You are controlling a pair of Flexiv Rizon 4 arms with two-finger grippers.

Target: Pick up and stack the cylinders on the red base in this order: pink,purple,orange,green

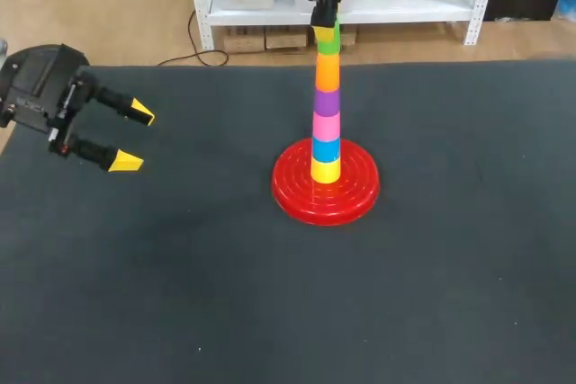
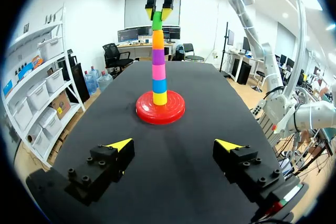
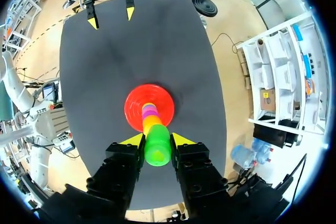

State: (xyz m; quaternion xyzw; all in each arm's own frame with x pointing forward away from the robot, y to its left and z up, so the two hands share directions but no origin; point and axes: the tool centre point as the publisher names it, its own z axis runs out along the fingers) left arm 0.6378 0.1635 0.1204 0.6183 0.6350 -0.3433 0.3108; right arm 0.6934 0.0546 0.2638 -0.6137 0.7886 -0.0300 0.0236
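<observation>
On your black table (image 1: 180, 294), the round ribbed red plastic base (image 1: 297, 197) carries the whole tower. Above a yellow cylinder (image 1: 325, 171) and a blue cylinder (image 1: 326, 149) sit the pink cylinder (image 1: 326, 126), the purple cylinder (image 1: 327, 101), the orange cylinder (image 1: 328, 71) and, topmost, the green cylinder (image 1: 329, 40). Your right gripper (image 3: 157, 141), high above the base, clasps the green cylinder from both sides. Your left gripper (image 1: 135, 138), well to the base's left, is spread wide and empty. The order looks complete; you likely need only let go and lift clear.

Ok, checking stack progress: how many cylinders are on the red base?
6, in one column on the red base: yellow lowest, then blue, pink, purple, orange, and green on top, held by the right claw. None looks hidden.
</observation>
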